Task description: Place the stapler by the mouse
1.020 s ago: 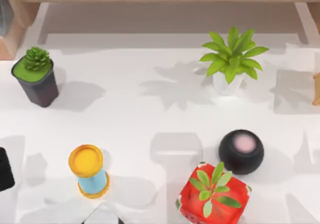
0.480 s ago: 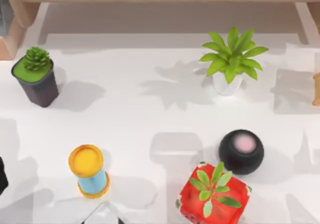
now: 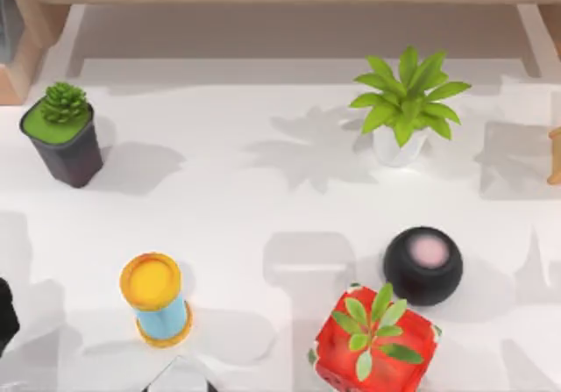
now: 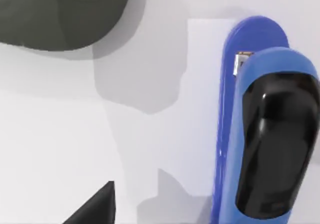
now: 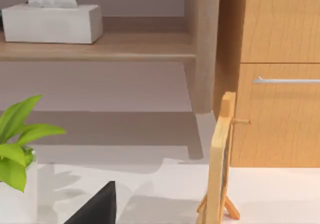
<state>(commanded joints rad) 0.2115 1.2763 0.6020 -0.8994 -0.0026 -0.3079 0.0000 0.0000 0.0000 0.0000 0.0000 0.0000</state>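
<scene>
Left wrist view: the stapler lies flat on the white table. Blue body, long and narrow, rounded at both ends; a glossy black top piece over the nearer part of it; a small metal plate showing where the blue upper arm meets the base. A dark grey rounded object, possibly the mouse but I cannot say, sits well apart from the stapler across bare table. One dark fingertip of my left gripper shows at the frame edge, apart from the stapler and holding nothing that I can see; how far the fingers are parted I cannot tell.

Top view: my left arm is a dark sliver at the table's left edge, well left of the yellow-topped blue cylinder. One second ago more of it stood in frame there; it has drawn back outward and slightly lower. The black round speaker is just as it was.

Right wrist view: my right arm is parked near a wooden easel stand; its finger state I cannot tell.
</scene>
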